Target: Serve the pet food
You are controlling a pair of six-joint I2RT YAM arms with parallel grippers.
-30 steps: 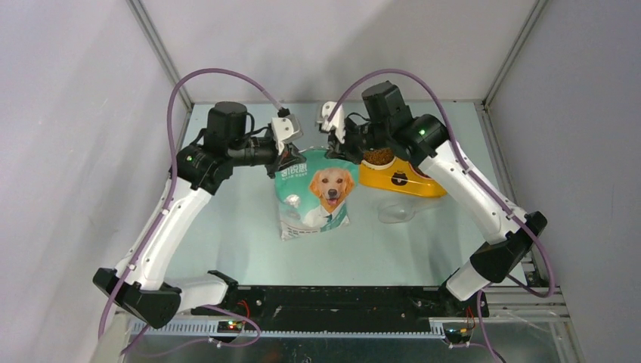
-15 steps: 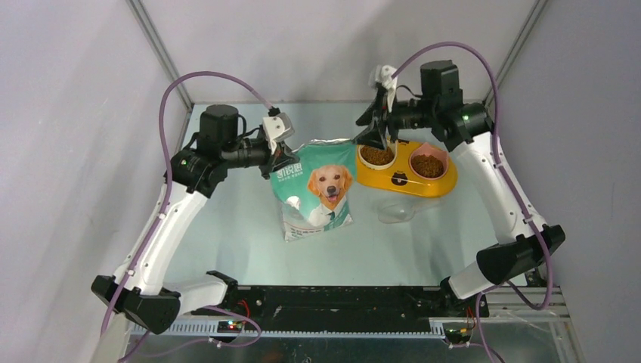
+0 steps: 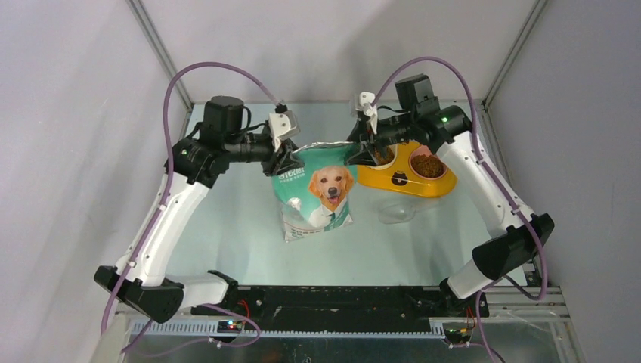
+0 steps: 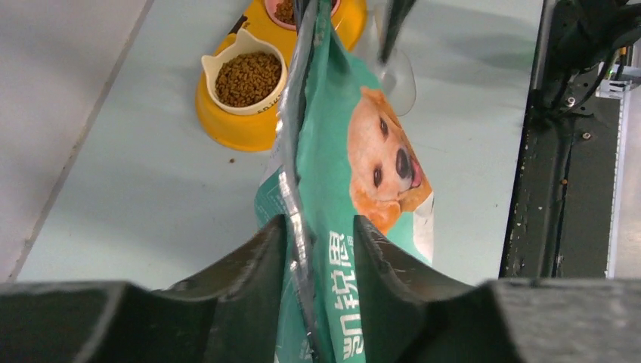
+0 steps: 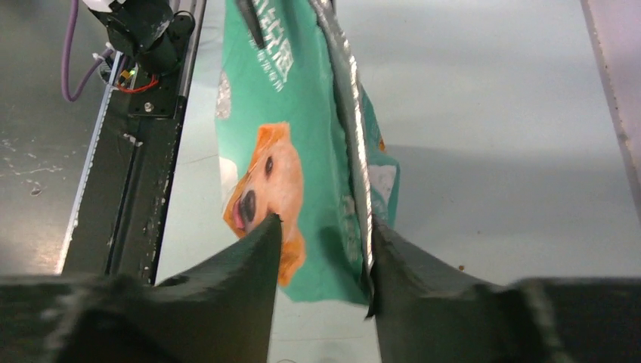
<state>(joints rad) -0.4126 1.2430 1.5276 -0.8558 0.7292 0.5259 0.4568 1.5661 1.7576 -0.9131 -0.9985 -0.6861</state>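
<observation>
Two bowls sit in the yellow feeder (image 3: pixel 412 185), which stands on the right side of the table (image 3: pixel 227 227), and both hold kibble (image 4: pixel 246 76). The cream bowl (image 4: pixel 209 74) has cat ears on its rim and is filled almost level with brown pellets. The pink bowl (image 3: pixel 444 165) beside it shows a brown heap too. From above, my right arm hides part of the cream one. A clear scoop (image 3: pixel 397 214) lies on the table just in front of the feeder.

The bag (image 3: pixel 321 193) stands upright between my arms, just left of the feeder. I cannot see inside it.

My left gripper (image 4: pixel 319 219) straddles the bag's top edge at the corner on my left. Its jaws are parted wider than the thin sheet between them, so they do not pinch it. My right gripper (image 5: pixel 325 221) straddles the other top corner in the same way, jaws apart. The bag's silver lining lies against one finger.

The bag is teal and white and carries a golden dog (image 3: pixel 331 185) with its tongue out. White Chinese characters (image 4: pixel 340 302) run under the top edge, above the dog. The smaller print is too fine for me to read. A small dark mark sits on the feeder's front between the bowls, and I cannot make out what it is.
</observation>
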